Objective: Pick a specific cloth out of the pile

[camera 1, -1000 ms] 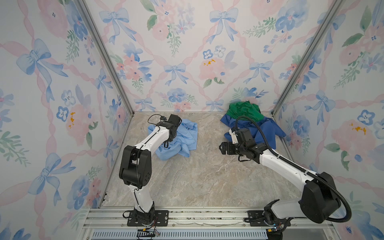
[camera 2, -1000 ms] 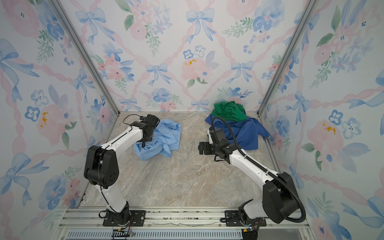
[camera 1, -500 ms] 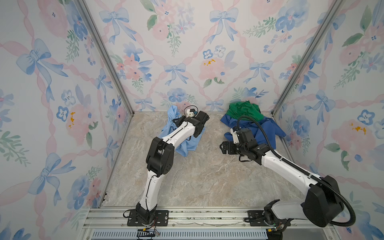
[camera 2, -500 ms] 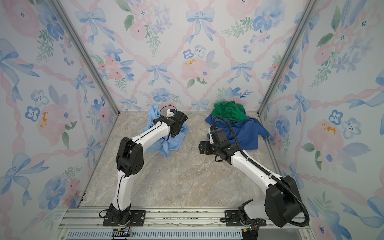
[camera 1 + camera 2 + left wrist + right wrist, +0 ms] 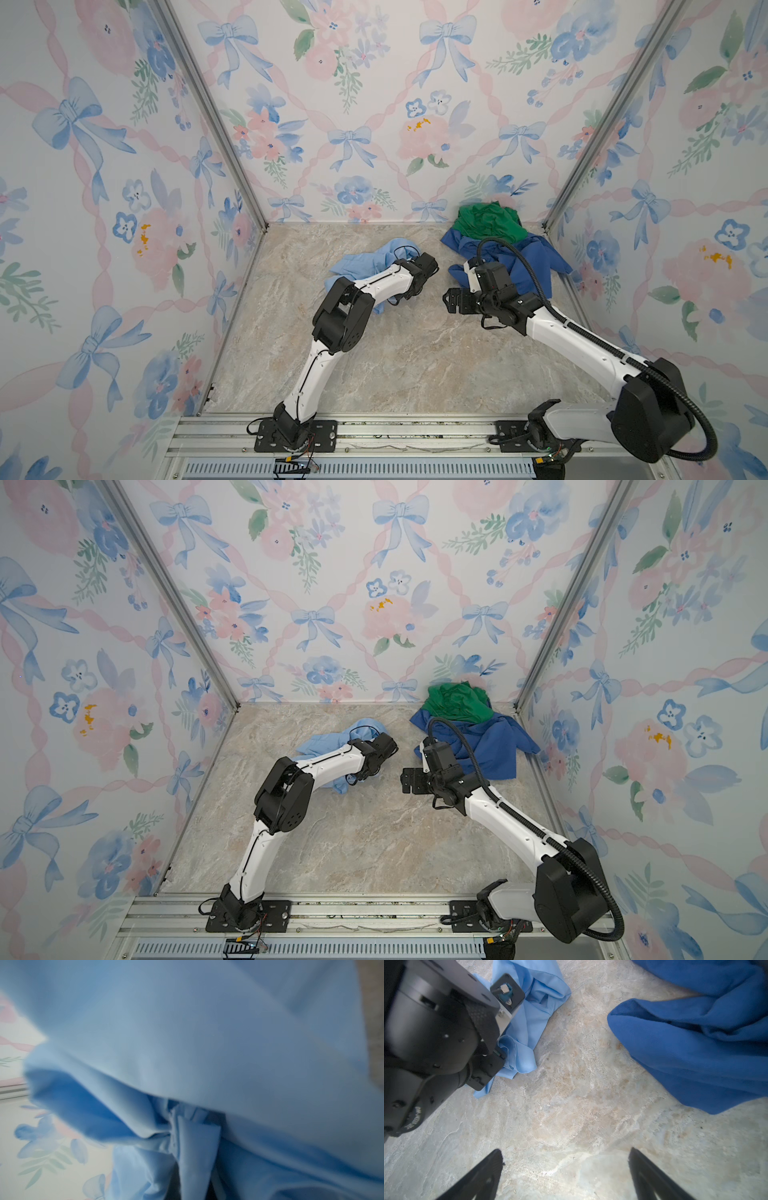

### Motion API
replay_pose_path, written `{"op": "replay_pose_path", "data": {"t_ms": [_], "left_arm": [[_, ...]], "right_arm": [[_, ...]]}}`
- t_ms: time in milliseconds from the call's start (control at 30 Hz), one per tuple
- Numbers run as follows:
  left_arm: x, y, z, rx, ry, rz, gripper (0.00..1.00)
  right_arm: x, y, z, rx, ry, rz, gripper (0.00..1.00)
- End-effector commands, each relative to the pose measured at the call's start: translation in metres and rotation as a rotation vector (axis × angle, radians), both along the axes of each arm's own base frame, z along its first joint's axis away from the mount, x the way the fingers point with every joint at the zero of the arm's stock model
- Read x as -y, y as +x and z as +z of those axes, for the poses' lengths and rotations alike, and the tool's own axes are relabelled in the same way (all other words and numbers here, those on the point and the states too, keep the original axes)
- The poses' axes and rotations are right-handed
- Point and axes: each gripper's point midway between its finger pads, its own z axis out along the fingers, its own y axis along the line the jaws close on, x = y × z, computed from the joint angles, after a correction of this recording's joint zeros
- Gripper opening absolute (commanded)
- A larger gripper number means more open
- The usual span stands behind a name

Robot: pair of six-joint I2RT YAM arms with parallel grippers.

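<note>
**Both top views.** The cloth (image 5: 365, 259) is seen bunched on the bench (image 5: 415, 365), left of centre and toward the back, well apart from the pile (image 5: 536, 266). Its longer run is laid slantwise, from near left to far right. Sleeves cannot be told. Much of it is covered by the left arm (image 5: 386, 282). The left gripper (image 5: 409, 293) is sunk into its right edge. The right gripper (image 5: 451, 301) is held between cloth and pile, touching neither. The pile is lodged in the far right corner, with a green garment (image 5: 486, 222) lying on a dark blue garment (image 5: 519, 270). The bench is marbled beige. The walls (image 5: 353, 104) are papered with bows and flowers.

**Left wrist view.** The frame is filled by blurred folds of the cloth (image 5: 187, 1043). The gripper is just seen at the bottom edge, either side of a pinched fold.

**Right wrist view.** The left gripper (image 5: 501, 1054) is shown clamped on a fold of the cloth (image 5: 533, 1001); the rest is spread on the bench. The right gripper (image 5: 564, 1155) is held with its jaws wide apart over bare bench, with the dark blue garment (image 5: 695, 1053) to one side.
</note>
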Motion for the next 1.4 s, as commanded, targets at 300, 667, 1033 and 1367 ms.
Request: {"op": "replay_pose_path", "data": {"t_ms": [300, 667, 1033, 1367], "left_arm": [[0.044, -0.017, 0.087, 0.026, -0.629, -0.153, 0.92], [0.035, 0.029, 0.169, 0.198, -0.939, 0.069, 0.98], [0.004, 0.005, 0.05, -0.022, -0.896, 0.328, 0.98], [-0.035, 0.01, -0.038, -0.088, -0.607, 0.4, 0.98]], "right_arm": [[0.0, 0.002, -0.002, -0.012, -0.005, -0.011, 0.97], [-0.018, 0.011, -0.003, -0.025, 0.011, 0.037, 0.97], [0.007, -0.001, -0.016, -0.032, -0.01, -0.005, 0.97], [-0.007, 0.01, -0.004, -0.012, 0.014, 0.018, 0.97]]}}
